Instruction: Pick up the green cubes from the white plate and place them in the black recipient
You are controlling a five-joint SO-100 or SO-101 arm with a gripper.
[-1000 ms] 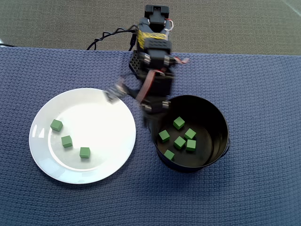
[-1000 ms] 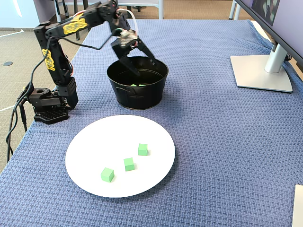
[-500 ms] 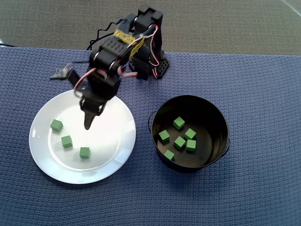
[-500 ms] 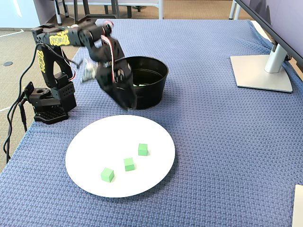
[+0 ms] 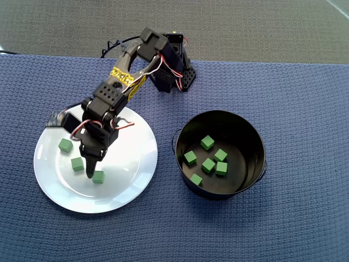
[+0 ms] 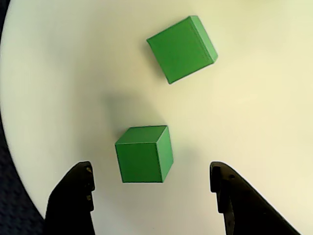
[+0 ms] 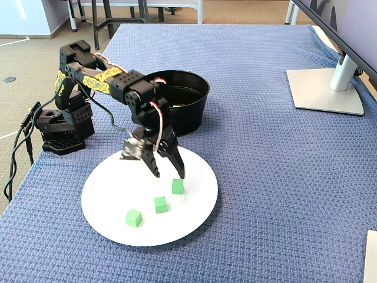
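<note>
Blue cloth (image 5: pixel 305 109) under plate (image 5: pixel 136 180), pot (image 5: pixel 256 174)

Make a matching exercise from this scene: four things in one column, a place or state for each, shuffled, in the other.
Things:
1. gripper
2. white plate
3. black pot
4. monitor stand

Places or states:
A. holds six green cubes
B. far right of the cloth in the fixed view
C. open, above the plate
D. holds three green cubes

Pairs: 1-C, 2-D, 3-A, 4-B
</note>
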